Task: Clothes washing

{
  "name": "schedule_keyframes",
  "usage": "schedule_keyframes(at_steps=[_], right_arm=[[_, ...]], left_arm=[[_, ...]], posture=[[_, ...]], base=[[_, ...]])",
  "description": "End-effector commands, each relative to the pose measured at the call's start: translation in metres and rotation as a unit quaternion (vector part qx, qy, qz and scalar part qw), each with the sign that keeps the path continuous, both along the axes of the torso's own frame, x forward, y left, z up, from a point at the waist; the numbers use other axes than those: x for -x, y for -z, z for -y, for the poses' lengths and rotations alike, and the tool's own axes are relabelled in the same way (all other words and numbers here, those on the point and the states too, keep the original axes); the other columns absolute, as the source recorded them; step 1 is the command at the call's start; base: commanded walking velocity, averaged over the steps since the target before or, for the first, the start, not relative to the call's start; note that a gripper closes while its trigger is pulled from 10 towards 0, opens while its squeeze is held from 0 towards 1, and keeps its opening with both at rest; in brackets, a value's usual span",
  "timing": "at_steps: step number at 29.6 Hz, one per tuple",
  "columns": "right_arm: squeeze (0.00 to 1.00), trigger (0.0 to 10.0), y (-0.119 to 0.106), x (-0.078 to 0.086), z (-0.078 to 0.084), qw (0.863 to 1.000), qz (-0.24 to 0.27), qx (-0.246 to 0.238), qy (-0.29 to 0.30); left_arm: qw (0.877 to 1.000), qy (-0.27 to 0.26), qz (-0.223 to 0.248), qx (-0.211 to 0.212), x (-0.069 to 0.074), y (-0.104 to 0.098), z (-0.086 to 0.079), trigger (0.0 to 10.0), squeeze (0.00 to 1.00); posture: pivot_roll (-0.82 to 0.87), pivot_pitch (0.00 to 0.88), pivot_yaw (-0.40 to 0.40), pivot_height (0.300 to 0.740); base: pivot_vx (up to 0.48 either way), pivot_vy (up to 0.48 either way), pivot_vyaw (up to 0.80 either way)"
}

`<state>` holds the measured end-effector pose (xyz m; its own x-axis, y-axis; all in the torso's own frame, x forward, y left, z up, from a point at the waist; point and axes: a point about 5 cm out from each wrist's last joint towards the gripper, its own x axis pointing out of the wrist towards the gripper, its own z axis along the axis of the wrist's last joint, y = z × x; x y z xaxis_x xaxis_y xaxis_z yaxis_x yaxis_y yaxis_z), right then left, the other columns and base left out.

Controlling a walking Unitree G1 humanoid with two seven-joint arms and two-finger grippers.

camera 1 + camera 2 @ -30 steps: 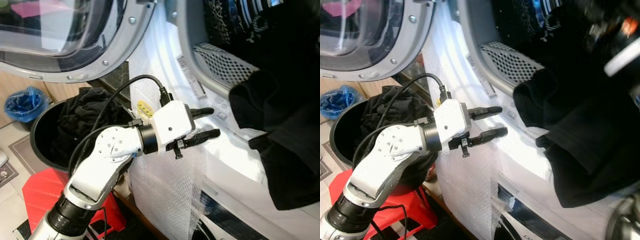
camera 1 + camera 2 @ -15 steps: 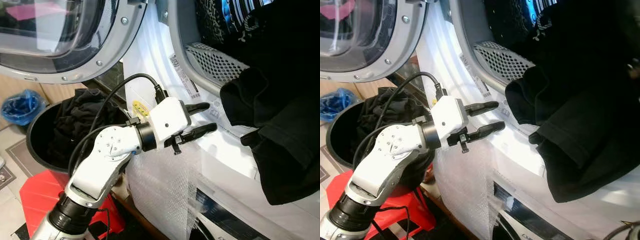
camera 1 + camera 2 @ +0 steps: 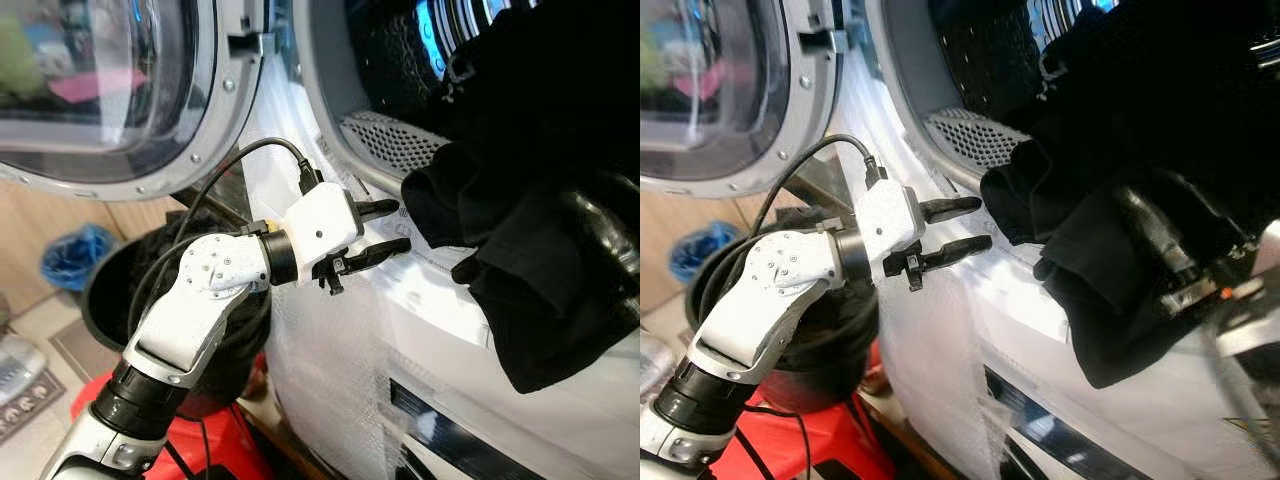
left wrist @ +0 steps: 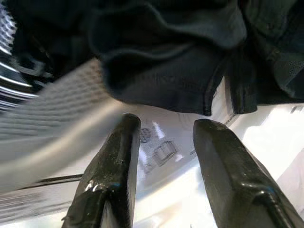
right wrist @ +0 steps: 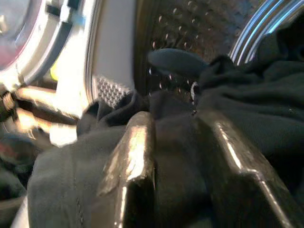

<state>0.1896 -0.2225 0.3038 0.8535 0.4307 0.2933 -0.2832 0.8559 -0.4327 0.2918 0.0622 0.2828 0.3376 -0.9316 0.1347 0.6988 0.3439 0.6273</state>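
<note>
Garment (image 3: pixel 540 270), black, draped over drum rim; right tool (image 5: pixel 183 156) open over it; left tool (image 3: pixel 390 227) apart, just beside.

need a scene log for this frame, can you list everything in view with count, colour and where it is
washing machine: one, white, front wrapped in bubble wrap, ahead of the robot
machine door: one, grey rim with glass, swung open at upper left
black garment: one, black, draped over the drum opening's lower lip
laundry basket: one, black, dark clothes inside, lower left
stool: one, red, under the basket
plastic bag: one, blue, on the floor far left
left gripper: open, beside the garment's edge
right gripper: fingers open, over the black garment at the drum opening
</note>
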Motion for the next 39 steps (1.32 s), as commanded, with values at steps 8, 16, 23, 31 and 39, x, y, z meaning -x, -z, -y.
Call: schedule_keyframes(at_steps=[8, 16, 23, 31, 39], right_arm=[[1.00, 10.0, -0.007, 0.021, 0.019, 0.994, 0.029, 0.069, 0.082], [0.00, 10.0, -0.021, 0.038, -0.009, 0.994, 0.093, 0.026, -0.042], [0.00, 10.0, -0.030, 0.015, -0.029, 0.976, 0.141, -0.121, -0.113], [0.00, 10.0, -0.027, 0.004, -0.038, 0.958, 0.128, -0.196, -0.165], [0.00, 10.0, -0.019, -0.001, -0.048, 0.947, 0.097, -0.229, -0.204]], left_arm=[[1.000, 0.014, 0.015, -0.010, -0.006, -0.005, 0.000, 10.0, 0.00], [1.000, 0.021, 0.013, -0.010, -0.009, -0.003, 0.003, 10.0, 0.00], [0.999, 0.033, 0.014, 0.015, -0.005, -0.005, 0.015, 10.0, 0.00], [0.999, 0.010, 0.018, 0.033, -0.008, -0.011, 0.011, 10.0, 0.00], [0.999, 0.004, 0.019, 0.033, -0.007, -0.010, 0.010, 10.0, 0.00]], posture=[[0.07, 0.012, 0.037, 0.740], [0.05, 0.015, 0.043, 0.740], [0.05, 0.024, 0.022, 0.740], [0.07, 0.028, 0.007, 0.740], [0.07, 0.030, 0.004, 0.740]], base=[[0.000, 0.000, 0.00], [0.000, 0.000, 0.00], [0.000, 0.000, 0.00], [0.000, 0.000, 0.00], [0.000, 0.000, 0.00]])
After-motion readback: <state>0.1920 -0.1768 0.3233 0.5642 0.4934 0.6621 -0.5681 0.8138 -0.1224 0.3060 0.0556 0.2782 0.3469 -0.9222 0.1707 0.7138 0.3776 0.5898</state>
